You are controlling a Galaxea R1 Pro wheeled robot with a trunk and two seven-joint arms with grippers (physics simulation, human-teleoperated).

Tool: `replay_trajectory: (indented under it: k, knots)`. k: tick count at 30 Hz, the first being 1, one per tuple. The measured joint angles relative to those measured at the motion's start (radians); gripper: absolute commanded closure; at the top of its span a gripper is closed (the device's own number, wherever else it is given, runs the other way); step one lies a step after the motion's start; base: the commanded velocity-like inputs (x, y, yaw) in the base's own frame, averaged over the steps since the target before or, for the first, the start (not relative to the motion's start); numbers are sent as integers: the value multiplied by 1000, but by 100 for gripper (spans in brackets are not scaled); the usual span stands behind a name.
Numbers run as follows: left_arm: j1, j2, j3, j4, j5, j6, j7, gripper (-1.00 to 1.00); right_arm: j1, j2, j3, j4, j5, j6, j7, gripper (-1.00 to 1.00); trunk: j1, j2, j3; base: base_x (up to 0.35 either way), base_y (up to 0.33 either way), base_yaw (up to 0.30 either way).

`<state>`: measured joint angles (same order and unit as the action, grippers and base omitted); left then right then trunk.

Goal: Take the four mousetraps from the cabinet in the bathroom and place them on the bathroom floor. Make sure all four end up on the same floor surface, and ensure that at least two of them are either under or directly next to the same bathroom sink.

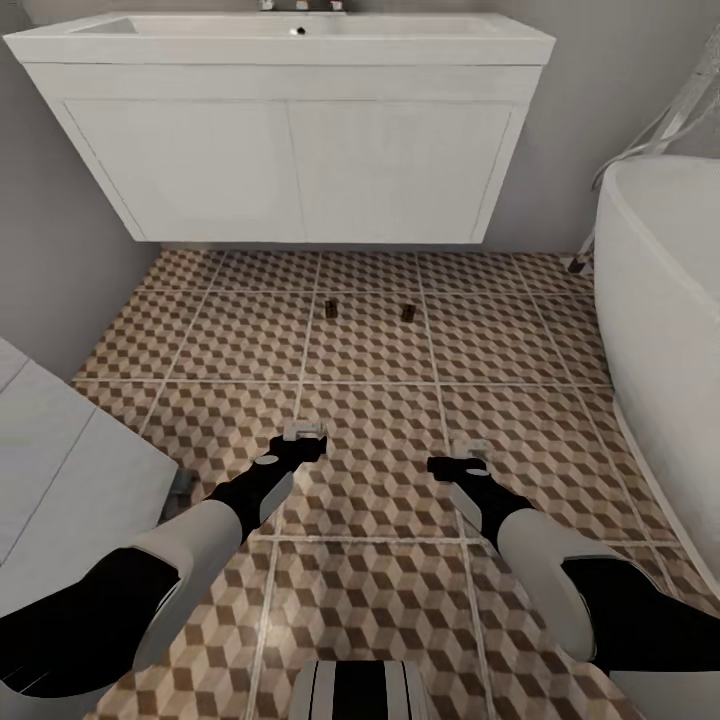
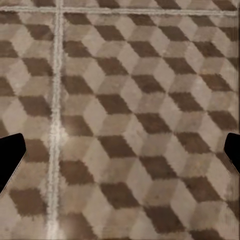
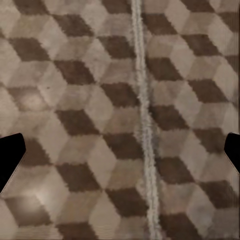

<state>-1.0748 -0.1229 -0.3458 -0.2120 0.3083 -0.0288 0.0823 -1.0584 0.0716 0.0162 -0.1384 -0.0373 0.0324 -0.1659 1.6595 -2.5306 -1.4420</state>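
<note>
Two small dark brown mousetraps [image 1: 331, 309] [image 1: 408, 313] lie on the cube-patterned bathroom floor [image 1: 370, 400], a little in front of the white sink vanity [image 1: 290, 130]. My left gripper [image 1: 304, 437] hovers over the tiles nearer to me, fingers spread with nothing between them; the left wrist view shows bare floor [image 2: 120, 120] between the dark fingertips [image 2: 10, 157]. My right gripper [image 1: 462, 458] hangs beside it, also open and empty, over bare tiles [image 3: 120, 120], its fingertips [image 3: 10, 157] at the picture's edges. The cabinet is in view.
A white bathtub [image 1: 665, 300] curves along the right side. A white unit [image 1: 60, 460] stands at the left, close to my left arm. Grey walls flank the wall-hung vanity, with open floor beneath it.
</note>
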Motion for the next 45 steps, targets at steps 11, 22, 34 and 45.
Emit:
replay_trajectory:
  k: [11,22,34,45]
  knots:
    - [0,1,0,1,3,0,0,-100,0,-1,0,0,-2,2,0,-100,-5,3,43,0,0,0]
    - [0,2,0,0,23,2,-1,-100,0,-2,0,0,-3,5,0,-100,-10,5,85,0,0,0]
    - [0,3,0,1,35,2,-2,-100,0,-1,0,0,-4,2,0,-100,-15,8,132,0,0,0]
    - [0,3,-1,23,39,-2,0,-100,0,-1,0,1,-6,1,0,-100,-20,11,174,0,0,0]
